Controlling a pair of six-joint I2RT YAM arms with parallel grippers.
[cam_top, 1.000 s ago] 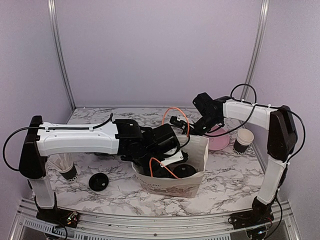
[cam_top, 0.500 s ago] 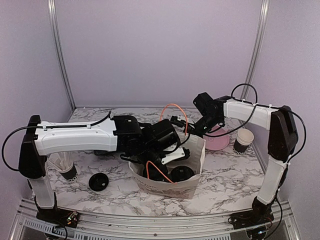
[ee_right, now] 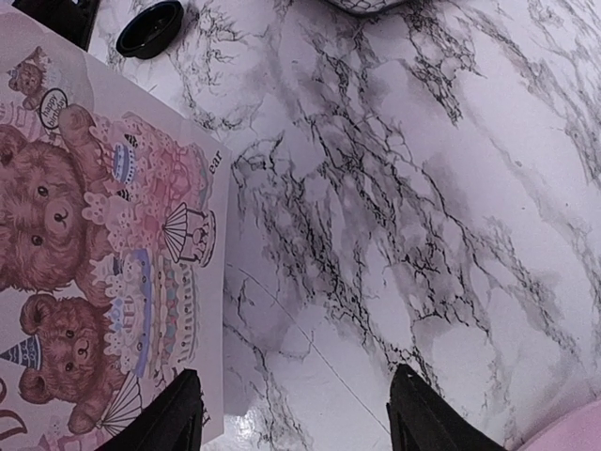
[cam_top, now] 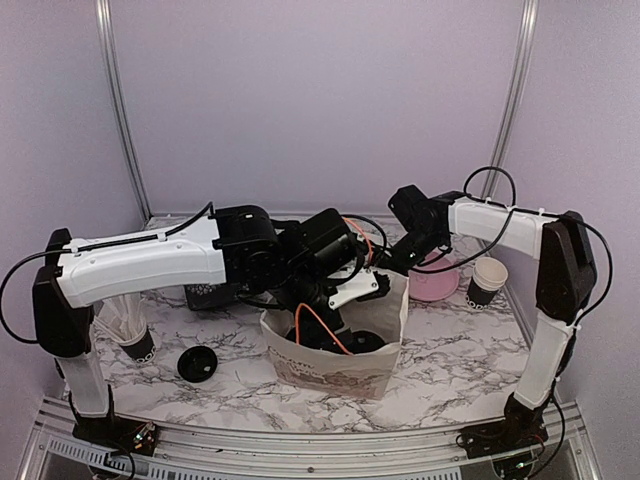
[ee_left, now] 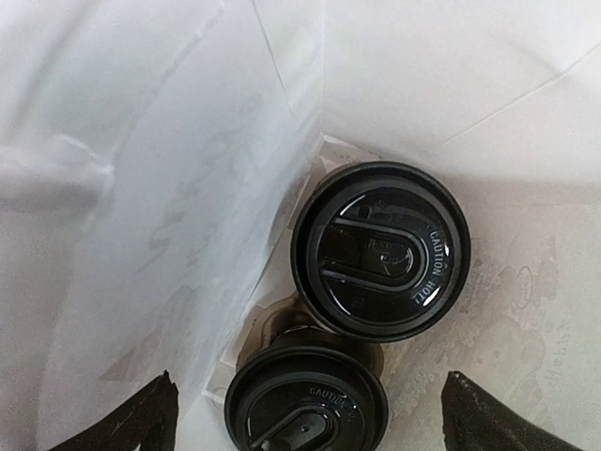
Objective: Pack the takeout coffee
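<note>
Your paper bag (cam_top: 345, 372) stands mid-table, with the left gripper (ee_left: 305, 427) released and empty at its mouth and the right gripper (ee_right: 300, 418) partly open beside its printed side. Two lidded cups (ee_left: 380, 249) sit side by side inside the bag; an unlidded cup (cam_top: 487, 280) stands well to its right

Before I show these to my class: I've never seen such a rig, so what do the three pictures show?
Two robot arms are bolted to a marble table. The wide picture comes from a fixed camera above and behind them; the other two come from cameras on the wrists. The left gripper hangs open and empty over a teddy-print bag, looking down at a lidded coffee cup and a second lidded cup inside. The right gripper, partly open, sits beside the bag's outer wall. On the table are a loose black lid, a cup of straws, an open paper cup and a pink dish.
</note>
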